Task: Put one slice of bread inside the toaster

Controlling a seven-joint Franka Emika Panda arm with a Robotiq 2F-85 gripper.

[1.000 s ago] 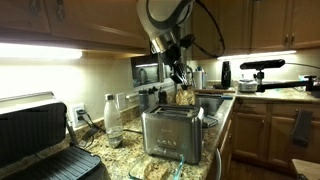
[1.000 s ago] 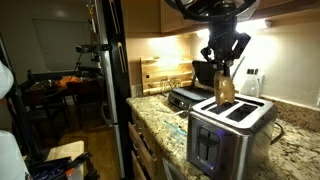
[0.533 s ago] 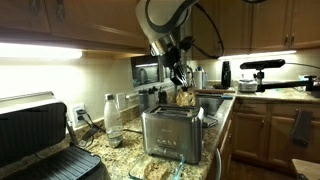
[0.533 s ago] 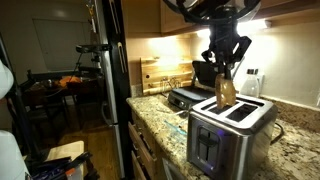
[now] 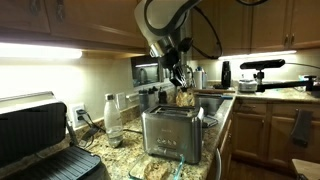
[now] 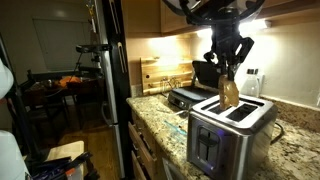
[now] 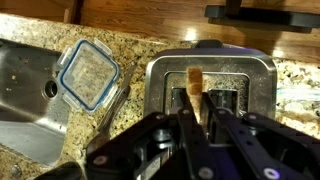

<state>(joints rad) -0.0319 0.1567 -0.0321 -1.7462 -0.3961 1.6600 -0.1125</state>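
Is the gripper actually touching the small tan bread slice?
Touching. In the wrist view, the gripper clamps both faces of the small tan bread slice, upright over the boxy brushed-steel toaster.

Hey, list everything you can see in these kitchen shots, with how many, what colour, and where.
slices of bread: two, tan-brown, one held upright over a toaster slot, one in a glass dish
toaster: one, brushed steel, on the counter
counter: one, speckled granite, under everything
contact grill: one, black and silver, lid raised, on the counter
container lid: one, clear with a blue rim, between sink and toaster
sink: one, steel, set in the counter
water bottle: one, clear, by the wall
gripper: one, black, shut on one slice of bread
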